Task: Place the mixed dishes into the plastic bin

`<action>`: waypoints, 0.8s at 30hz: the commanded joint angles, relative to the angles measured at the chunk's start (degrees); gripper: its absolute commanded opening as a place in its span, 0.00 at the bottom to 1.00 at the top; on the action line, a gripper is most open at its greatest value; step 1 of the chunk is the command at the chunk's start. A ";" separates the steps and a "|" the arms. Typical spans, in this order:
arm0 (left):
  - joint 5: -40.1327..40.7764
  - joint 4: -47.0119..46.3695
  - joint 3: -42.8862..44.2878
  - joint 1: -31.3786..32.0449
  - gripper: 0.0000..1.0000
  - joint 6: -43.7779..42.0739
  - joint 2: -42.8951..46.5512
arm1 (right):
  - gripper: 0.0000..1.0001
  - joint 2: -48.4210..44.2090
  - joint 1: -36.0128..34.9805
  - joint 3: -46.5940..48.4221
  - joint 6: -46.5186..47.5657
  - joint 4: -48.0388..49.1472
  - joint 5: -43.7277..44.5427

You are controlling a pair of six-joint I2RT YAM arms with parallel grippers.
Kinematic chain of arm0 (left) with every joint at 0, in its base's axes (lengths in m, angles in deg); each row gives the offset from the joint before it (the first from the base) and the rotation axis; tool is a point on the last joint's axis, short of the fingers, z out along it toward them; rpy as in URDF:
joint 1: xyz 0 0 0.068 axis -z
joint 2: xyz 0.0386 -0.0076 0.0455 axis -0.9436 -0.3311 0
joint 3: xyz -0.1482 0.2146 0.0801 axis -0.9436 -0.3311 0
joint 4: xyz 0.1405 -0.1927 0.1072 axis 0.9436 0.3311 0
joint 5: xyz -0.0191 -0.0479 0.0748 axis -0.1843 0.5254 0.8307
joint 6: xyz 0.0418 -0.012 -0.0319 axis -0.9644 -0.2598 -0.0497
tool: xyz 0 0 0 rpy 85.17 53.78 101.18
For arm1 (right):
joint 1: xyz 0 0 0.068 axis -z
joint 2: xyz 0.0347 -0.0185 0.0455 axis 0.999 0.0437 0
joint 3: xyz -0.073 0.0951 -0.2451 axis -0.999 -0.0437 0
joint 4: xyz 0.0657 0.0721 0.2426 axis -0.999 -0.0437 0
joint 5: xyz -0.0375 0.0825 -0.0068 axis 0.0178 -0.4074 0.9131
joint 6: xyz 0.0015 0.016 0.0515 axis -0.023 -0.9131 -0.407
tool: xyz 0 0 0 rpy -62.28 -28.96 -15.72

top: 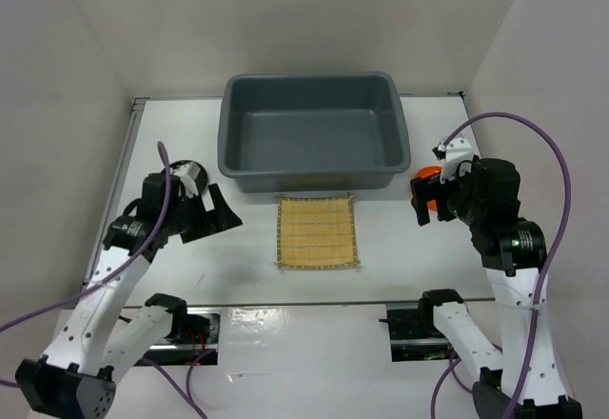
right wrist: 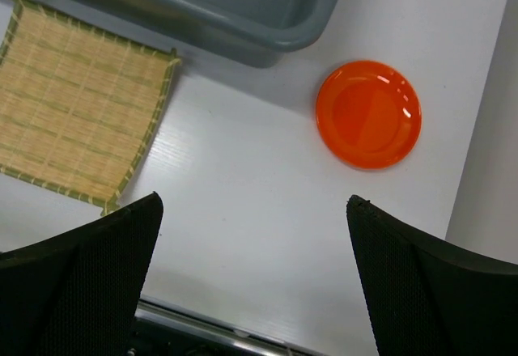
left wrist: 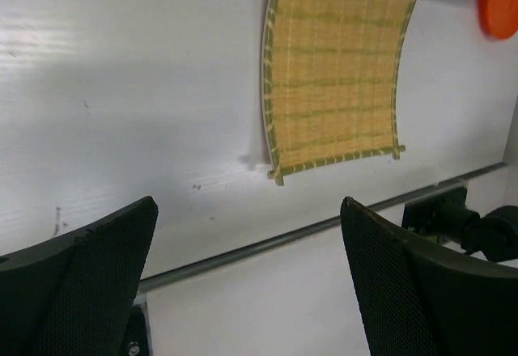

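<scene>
- Bamboo mat (top: 317,231): flat on the table, just in front of the grey plastic bin (top: 314,173).
- Orange plate (right wrist: 368,114): on the table near the bin's right corner.
- Left gripper (left wrist: 248,204), right gripper (right wrist: 252,201): both spread wide, holding nothing.
- Risk: both dishes lie thin and flat, so fingers may skid over the edges and shove rather than lift.

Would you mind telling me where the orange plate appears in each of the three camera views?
Top external: the orange plate is at the right, mostly hidden by the right arm.
Left wrist: the plate is in the top right corner, cut off by the frame edge.
Right wrist: the plate is upper right of centre, fully visible.
Shared landmark: the woven mat, left of the plate in every view.
</scene>
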 commanded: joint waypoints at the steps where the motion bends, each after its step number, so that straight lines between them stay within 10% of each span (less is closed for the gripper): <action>1: -4.37 -3.10 -2.27 3.16 1.00 3.58 -2.92 | 0.98 0.99 -0.45 -0.78 0.60 -0.95 0.51; 13: -3.23 -13.22 -10.63 7.30 1.00 14.48 -9.09 | 0.98 11.26 -10.00 2.21 12.72 -1.92 -4.33; 18: -6.12 -14.61 -12.83 7.82 1.00 13.95 -14.17 | 0.63 20.92 -19.41 2.31 17.13 -0.43 -2.92; 24: -6.83 -23.19 -17.21 8.35 1.00 17.01 -17.18 | 0.53 26.47 -27.52 -4.29 15.20 11.00 2.45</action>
